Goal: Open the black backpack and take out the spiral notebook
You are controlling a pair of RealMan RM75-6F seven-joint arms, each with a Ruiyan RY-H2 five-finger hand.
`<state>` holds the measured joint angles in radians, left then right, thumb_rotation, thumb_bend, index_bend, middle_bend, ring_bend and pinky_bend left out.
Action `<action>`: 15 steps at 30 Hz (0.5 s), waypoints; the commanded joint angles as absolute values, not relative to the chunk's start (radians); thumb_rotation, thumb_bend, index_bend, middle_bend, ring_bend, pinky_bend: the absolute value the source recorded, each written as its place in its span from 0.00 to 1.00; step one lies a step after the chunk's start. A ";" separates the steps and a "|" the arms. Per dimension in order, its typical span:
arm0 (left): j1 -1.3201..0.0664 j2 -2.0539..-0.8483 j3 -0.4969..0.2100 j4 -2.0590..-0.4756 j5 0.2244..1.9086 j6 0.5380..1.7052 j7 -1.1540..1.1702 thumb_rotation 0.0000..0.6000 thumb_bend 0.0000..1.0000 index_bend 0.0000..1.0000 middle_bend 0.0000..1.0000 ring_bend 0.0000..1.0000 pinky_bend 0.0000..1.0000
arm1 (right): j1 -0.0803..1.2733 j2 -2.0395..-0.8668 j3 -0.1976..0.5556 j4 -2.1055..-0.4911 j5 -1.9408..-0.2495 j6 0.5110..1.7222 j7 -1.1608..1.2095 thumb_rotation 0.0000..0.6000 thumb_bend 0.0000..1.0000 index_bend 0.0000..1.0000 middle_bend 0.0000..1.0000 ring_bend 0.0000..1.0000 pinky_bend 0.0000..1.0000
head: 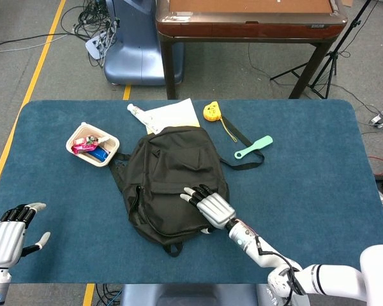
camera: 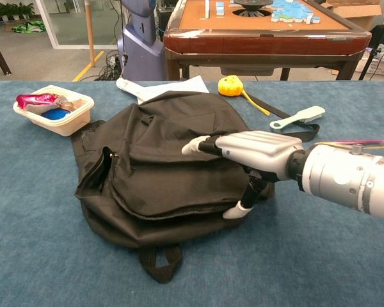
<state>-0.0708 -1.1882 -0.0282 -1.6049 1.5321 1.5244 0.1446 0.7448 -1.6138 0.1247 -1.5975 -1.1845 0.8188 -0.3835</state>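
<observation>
A black backpack (head: 169,182) (camera: 160,173) lies flat in the middle of the blue table, its front zip open and its top handle toward me. My right hand (head: 209,205) (camera: 243,157) is open, palm down over the bag's near right part, fingers stretched left across the fabric and thumb hanging by the bag's edge. It holds nothing. My left hand (head: 9,233) is open at the table's near left corner, far from the bag, and shows only in the head view. No spiral notebook is visible.
A white tray (head: 75,138) (camera: 75,116) with snack packets stands left of the bag. White papers (head: 172,115) and a tube lie behind it. A yellow tape measure (head: 210,112) (camera: 230,85), a black strap (camera: 288,135) and a green brush (head: 253,147) (camera: 299,117) lie at the back right.
</observation>
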 commanded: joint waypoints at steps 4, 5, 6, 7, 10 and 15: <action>-0.073 -1.188 -0.030 -1.602 1.532 1.523 0.141 1.00 0.22 0.27 0.28 0.22 0.24 | 0.769 -1.625 0.129 -1.587 -1.157 0.801 -0.387 1.00 0.58 0.39 0.15 0.00 0.00; -0.077 -1.184 -0.029 -1.602 1.536 1.516 0.137 1.00 0.22 0.27 0.28 0.22 0.24 | 0.776 -1.626 0.127 -1.586 -1.152 0.795 -0.395 1.00 0.62 0.43 0.17 0.00 0.00; -0.083 -1.179 -0.027 -1.607 1.541 1.507 0.127 1.00 0.22 0.27 0.28 0.22 0.24 | 0.782 -1.626 0.126 -1.586 -1.147 0.789 -0.402 1.00 0.69 0.49 0.23 0.02 0.02; -0.090 -1.170 -0.025 -1.613 1.547 1.497 0.111 1.00 0.22 0.27 0.28 0.22 0.24 | 0.790 -1.624 0.125 -1.586 -1.137 0.779 -0.409 1.00 0.74 0.54 0.28 0.05 0.03; -0.122 -1.143 -0.028 -1.622 1.576 1.467 0.087 1.00 0.22 0.27 0.28 0.22 0.24 | 0.807 -1.628 0.146 -1.587 -1.115 0.775 -0.401 1.00 0.85 0.62 0.41 0.18 0.12; -0.188 -1.123 -0.041 -1.622 1.638 1.426 0.059 1.00 0.22 0.27 0.27 0.22 0.24 | 0.807 -1.663 0.202 -1.568 -1.130 0.832 -0.316 1.00 0.91 0.63 0.50 0.28 0.23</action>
<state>-0.1690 -1.1310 -0.0357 -1.6193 1.6205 1.4406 0.0759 0.8063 -1.6481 0.1811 -1.5772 -1.1225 0.8102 -0.3444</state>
